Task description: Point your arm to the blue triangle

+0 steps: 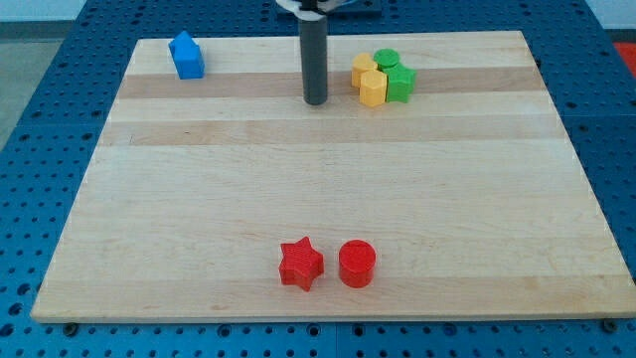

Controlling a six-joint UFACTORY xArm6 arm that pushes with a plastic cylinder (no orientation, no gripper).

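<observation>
Two blue blocks (186,56), a triangle and a cube in front of it, sit near the board's top left corner. No third blue block shows. My tip (315,99) rests on the board at the view's top centre, well to the right of the blue blocks and slightly lower. It touches no block. The rod rises straight up from it to the view's top edge.
Right of my tip sits a tight cluster: two yellow blocks (370,82), a green cylinder (387,60) and a green block (400,83). A red star (300,264) and a red cylinder (357,264) sit near the bottom centre of the wooden board (328,189).
</observation>
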